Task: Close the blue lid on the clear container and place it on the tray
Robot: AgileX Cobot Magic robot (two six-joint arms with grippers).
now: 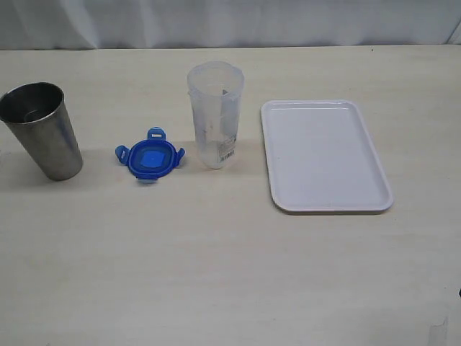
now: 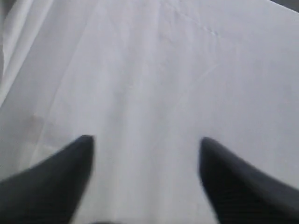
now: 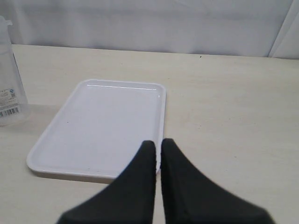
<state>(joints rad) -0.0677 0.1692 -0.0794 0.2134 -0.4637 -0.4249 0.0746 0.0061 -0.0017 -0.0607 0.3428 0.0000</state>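
The clear container (image 1: 216, 115) stands upright and uncovered at the table's middle, barcode sticker near its base. The blue lid (image 1: 150, 156) lies flat on the table just left of it, tabs spread out. The white tray (image 1: 323, 155) lies bare to the container's right. Neither gripper shows in the exterior view. My left gripper (image 2: 145, 142) is open with nothing between its fingers, facing only blurred white cloth. My right gripper (image 3: 157, 144) is shut and holds nothing, held above the table well short of the tray, with the container (image 3: 10, 79) at that view's edge.
A tapered steel cup (image 1: 43, 130) stands at the far left of the table. White cloth hangs behind the table's far edge (image 1: 230, 47). Bare pale wood lies in front of the objects.
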